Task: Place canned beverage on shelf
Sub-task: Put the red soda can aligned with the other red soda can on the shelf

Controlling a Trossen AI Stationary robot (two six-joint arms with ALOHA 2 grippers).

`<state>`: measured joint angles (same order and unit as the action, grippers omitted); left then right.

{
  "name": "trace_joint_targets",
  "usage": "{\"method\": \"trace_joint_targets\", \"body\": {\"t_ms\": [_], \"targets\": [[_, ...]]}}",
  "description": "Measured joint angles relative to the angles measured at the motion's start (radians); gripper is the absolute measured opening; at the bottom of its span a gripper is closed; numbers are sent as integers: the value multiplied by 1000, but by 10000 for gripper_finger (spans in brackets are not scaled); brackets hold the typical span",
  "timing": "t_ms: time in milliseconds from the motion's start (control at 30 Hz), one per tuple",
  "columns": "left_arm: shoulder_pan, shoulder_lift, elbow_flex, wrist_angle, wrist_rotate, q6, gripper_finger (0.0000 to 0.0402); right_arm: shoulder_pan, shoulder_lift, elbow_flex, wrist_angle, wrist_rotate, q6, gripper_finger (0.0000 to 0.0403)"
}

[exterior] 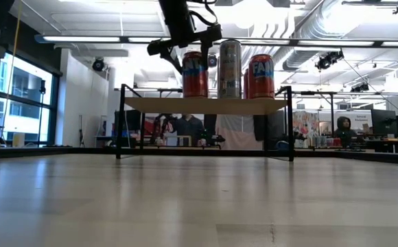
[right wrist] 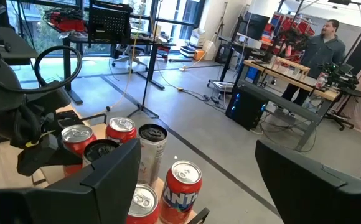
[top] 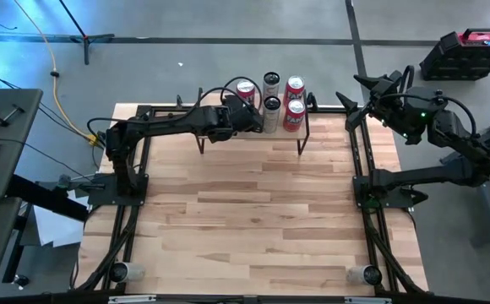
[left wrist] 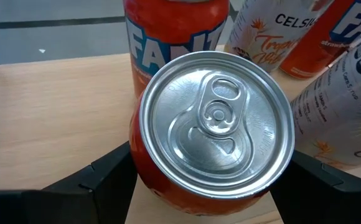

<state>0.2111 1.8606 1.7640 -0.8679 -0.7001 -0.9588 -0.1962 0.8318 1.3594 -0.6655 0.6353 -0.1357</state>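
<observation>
A: From above, where did things sit?
B: The shelf [top: 253,135] stood at the upper middle of the table [top: 253,219], cans on it. The left gripper [top: 249,116] reached in from the left over an orange can [top: 245,89]; the right gripper [top: 372,89] waited at the upper right, fingers spread.

A: And at table height?
B: Cans lined the shelf top [exterior: 206,104], upper centre.

A: The left wrist camera?
B: The can's silver lid [left wrist: 216,120] filled the centre, a dark finger [left wrist: 99,180] on each side; whether they squeezed it, he couldn't tell.
</observation>
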Motion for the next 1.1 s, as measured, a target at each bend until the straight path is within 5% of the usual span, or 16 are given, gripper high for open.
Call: {"method": "trace_joint_targets", "body": {"t_ms": [500,1100], "targets": [[19,0,0,8,30,-25,336,0,0,0,0,0,5,303],[19,0,0,60,62,-8,341,0,0,0,0,0,8,303]]}}
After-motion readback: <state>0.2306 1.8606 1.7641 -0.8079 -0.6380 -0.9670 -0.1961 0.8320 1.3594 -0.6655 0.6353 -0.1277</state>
